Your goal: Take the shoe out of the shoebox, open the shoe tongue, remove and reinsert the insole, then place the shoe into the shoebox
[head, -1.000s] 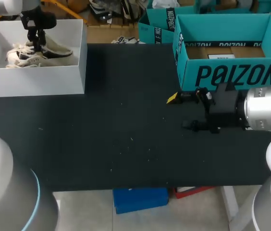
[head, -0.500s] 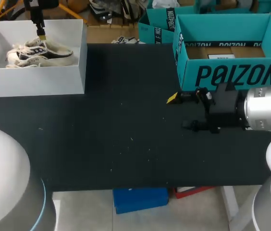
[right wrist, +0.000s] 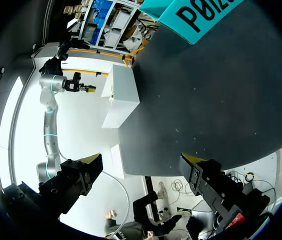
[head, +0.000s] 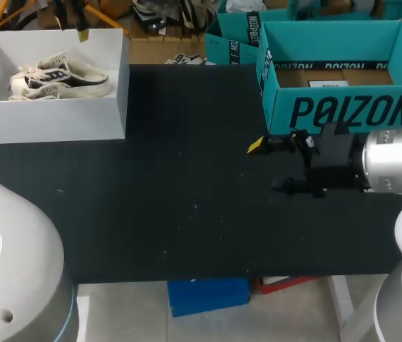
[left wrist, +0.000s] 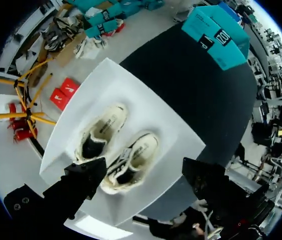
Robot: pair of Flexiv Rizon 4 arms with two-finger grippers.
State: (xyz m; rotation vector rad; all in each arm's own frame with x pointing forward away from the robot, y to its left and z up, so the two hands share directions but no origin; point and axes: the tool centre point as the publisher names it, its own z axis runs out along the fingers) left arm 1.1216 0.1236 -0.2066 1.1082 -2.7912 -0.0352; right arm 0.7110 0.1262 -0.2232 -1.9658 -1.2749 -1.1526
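Honestly, by my read everything on the list is done. The pair of shoes (head: 55,77) is lying in the white shoebox (head: 51,121) at the upper left of the head view, side by side, and I can't see the insoles well enough to say anything about them. The left pincer (head: 81,33) hangs above the back edge of that box at the very top of the frame. In its own wrist view, the left pincer (left wrist: 143,175) has its fingers spread wide with nothing between them, and the shoes (left wrist: 131,159) sit well below it in the box. The right pincer (head: 269,165) is over the bare table (head: 187,178) at the middle right, just in front of a teal box (head: 343,107), and its wrist view shows the yellow tips apart and holding nothing. So my guess is we're right at the end: the shoe was grabbed and lifted out, then tongue, insole out and in, and back into the box. None of that is left to do.
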